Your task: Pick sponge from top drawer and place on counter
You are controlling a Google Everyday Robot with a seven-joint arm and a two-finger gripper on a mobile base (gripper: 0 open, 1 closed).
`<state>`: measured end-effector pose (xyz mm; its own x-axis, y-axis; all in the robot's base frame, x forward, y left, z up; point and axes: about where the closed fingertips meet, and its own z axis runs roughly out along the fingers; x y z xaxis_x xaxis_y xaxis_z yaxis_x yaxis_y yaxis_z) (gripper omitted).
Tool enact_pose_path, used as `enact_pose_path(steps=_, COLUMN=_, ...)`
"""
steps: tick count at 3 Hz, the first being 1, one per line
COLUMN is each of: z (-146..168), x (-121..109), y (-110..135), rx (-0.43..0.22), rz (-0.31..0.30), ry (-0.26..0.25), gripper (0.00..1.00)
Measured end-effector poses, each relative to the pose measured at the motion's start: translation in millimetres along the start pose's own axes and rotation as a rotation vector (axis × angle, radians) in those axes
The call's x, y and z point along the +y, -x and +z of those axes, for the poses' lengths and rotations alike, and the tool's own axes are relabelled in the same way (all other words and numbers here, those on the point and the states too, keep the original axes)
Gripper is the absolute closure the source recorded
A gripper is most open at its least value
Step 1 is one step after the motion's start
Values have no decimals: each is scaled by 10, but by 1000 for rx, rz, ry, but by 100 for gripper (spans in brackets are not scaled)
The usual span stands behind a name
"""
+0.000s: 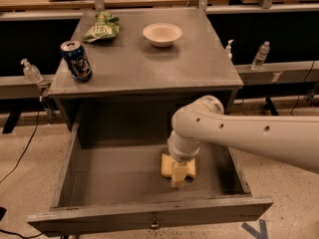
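Observation:
The top drawer [114, 176] is pulled wide open below the counter [144, 61]. The pale yellow sponge [166, 166] lies on the drawer floor, right of the middle. My gripper [178, 176] reaches down into the drawer from the right and sits directly over the sponge, hiding its middle. The white arm [239, 138] crosses the drawer's right side.
On the counter stand a blue soda can [76, 60] at the left edge, a green chip bag [102, 28] at the back left and a white bowl [162, 34] at the back. Plastic bottles [260, 56] stand on the side ledges. The drawer's front panel [149, 212] is nearest the camera.

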<state>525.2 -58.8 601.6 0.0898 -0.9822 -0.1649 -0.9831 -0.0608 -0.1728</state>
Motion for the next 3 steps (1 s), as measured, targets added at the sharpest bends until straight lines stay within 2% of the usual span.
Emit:
enact_pose_path(steps=1, z=27, x=-9, y=91, rx=-49, rz=-20, ry=-1, gripper=47)
enact_pose_path(steps=2, z=-183, x=-53, y=144, rx=-78, rz=-32, ry=-14, gripper=79)
enact_pose_path(steps=3, z=-440, x=-90, y=109, rx=-61, rz=-14, ry=-38, gripper=100)
